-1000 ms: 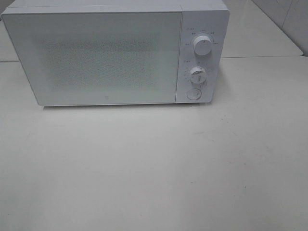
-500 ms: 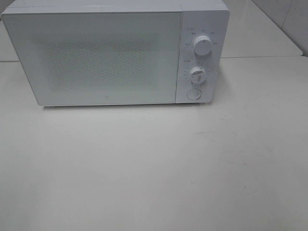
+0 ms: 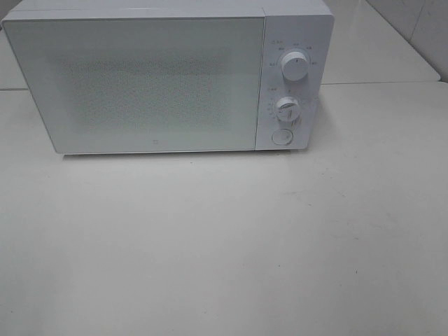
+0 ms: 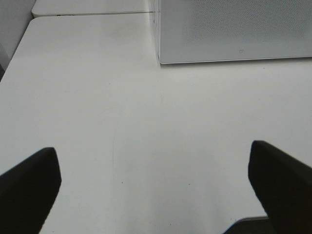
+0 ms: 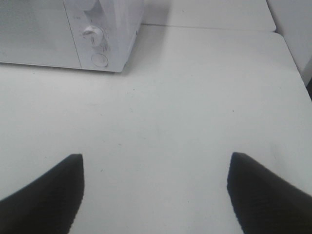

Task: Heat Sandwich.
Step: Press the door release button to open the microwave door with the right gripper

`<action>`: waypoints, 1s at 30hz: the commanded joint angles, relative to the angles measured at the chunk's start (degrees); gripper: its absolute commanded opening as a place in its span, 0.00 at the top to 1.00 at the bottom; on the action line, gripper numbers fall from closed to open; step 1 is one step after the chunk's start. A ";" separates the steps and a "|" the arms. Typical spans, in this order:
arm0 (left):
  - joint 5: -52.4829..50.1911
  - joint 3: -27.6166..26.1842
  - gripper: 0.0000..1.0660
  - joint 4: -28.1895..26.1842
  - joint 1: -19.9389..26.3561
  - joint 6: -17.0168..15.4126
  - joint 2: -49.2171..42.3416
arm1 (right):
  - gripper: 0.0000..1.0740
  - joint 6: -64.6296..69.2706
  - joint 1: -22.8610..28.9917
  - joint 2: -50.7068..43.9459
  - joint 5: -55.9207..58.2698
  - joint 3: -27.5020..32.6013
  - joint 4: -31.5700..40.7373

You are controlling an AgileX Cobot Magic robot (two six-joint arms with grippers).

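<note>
At the worktop's far edge: microwave, door shut, left of centre.
Panel: right end of microwave; upper knob, lower knob, button below them.
Left claw: fingers wide apart, empty, over bare worktop, facing the microwave's left front corner.
Right claw: fingers wide apart, empty, over bare worktop, facing the panel.

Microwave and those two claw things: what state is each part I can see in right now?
Microwave door: shut.
Upper knob: pointer about straight up, untouched.
Lower knob: bar tilted, setting too small to read.
Round button: nothing touching it.
Left gripper: open, holding nothing.
Right gripper: open, holding nothing.
</note>
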 commanded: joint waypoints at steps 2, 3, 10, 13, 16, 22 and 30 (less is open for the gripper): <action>-0.57 0.17 0.08 -0.06 -0.11 -0.06 -0.92 | 0.29 0.46 -0.86 -1.55 -0.34 0.34 -0.11; -0.57 0.17 0.08 -0.06 -0.11 -0.06 -0.92 | 0.29 0.46 -0.86 -1.55 -0.34 0.34 -0.11; -0.57 0.17 0.08 -0.06 -0.11 -0.06 -0.92 | 0.29 0.46 -0.86 -1.55 -0.34 0.34 -0.11; -0.57 0.17 0.08 -0.06 -0.11 -0.06 -0.92 | 0.29 0.40 -0.86 -1.55 -0.34 0.34 -0.11; -0.57 0.17 0.08 -0.06 -0.11 -0.06 -0.92 | 0.29 0.40 -0.86 -1.55 -0.34 0.34 -0.11; -0.57 0.17 0.08 -0.06 -0.11 -0.06 -0.92 | 0.29 0.46 -0.86 -1.49 -0.80 -0.11 -0.06; -0.57 0.17 0.08 -0.06 -0.11 -0.06 -0.92 | 0.29 0.74 -0.86 2.52 -8.88 -1.43 0.34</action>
